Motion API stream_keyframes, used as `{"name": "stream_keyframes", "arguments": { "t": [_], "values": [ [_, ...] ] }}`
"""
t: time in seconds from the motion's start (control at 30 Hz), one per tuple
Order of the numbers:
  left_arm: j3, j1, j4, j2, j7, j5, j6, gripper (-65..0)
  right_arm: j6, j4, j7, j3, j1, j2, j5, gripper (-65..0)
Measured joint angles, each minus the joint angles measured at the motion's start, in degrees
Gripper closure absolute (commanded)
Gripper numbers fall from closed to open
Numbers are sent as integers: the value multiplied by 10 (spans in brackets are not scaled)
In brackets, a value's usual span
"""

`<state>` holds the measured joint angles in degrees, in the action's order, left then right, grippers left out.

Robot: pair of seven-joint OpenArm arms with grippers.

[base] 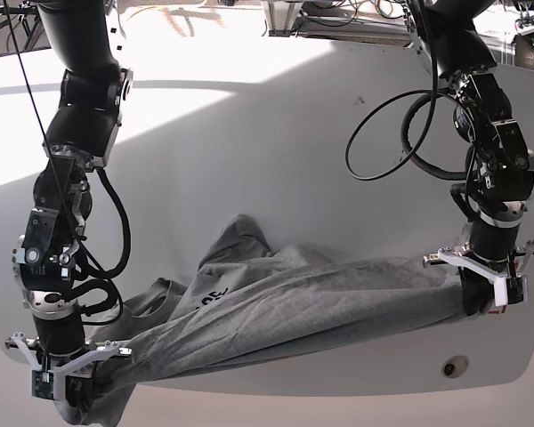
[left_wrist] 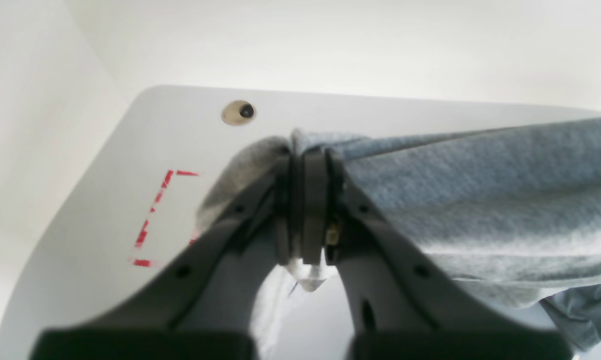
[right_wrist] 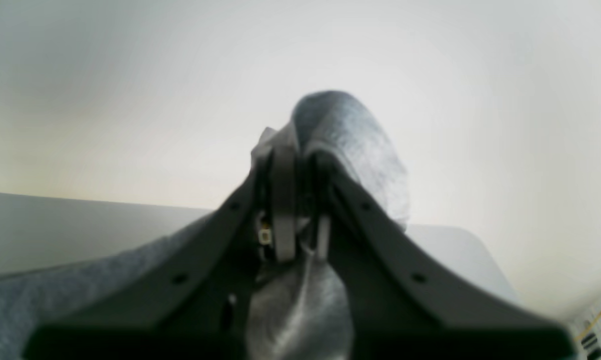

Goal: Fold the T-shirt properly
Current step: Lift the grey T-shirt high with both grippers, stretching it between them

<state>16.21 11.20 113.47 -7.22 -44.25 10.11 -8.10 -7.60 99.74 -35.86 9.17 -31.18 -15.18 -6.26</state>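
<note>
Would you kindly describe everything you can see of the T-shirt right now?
The T-shirt is heather-grey, soft knit cotton by its look, with small black lettering on it. It is unfolded and stretched as a creased, sagging band between both arms. The left hand is shut on one bunched end, the right hand on the other, with cloth bulging past the fingertips. Its middle is held in the air and a rumpled peak rests on the white table; one end hangs down at the table's near edge.
</note>
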Motion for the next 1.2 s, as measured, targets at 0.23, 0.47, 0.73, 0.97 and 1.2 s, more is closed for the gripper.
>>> {"name": "stream_keyframes", "arguments": {
  "t": [0.23, 0.47, 0.73, 0.97, 1.2],
  "values": [
    [9, 72, 2, -17, -7, 2, -2, 0, -2, -6, -2, -10, -72, 1, -2, -2],
    [7, 158, 3, -39, -7, 2, -4, 0, -1, -48, 2, -50, -167, -12, -2, -2],
    [14, 233, 0, -57, -20, 1, -3, 0, -5, -116, 3, -61, -257, -23, -5, -2],
    [14, 245, -5, -57, -28, 4, -5, 0, -19, -153, 7, -61, -297, -24, -2, -2],
    [14, 265, -7, -57, -37, 5, -5, 0, -22, -191, 0, -62, -329, -22, -2, -2]
  ]
}}
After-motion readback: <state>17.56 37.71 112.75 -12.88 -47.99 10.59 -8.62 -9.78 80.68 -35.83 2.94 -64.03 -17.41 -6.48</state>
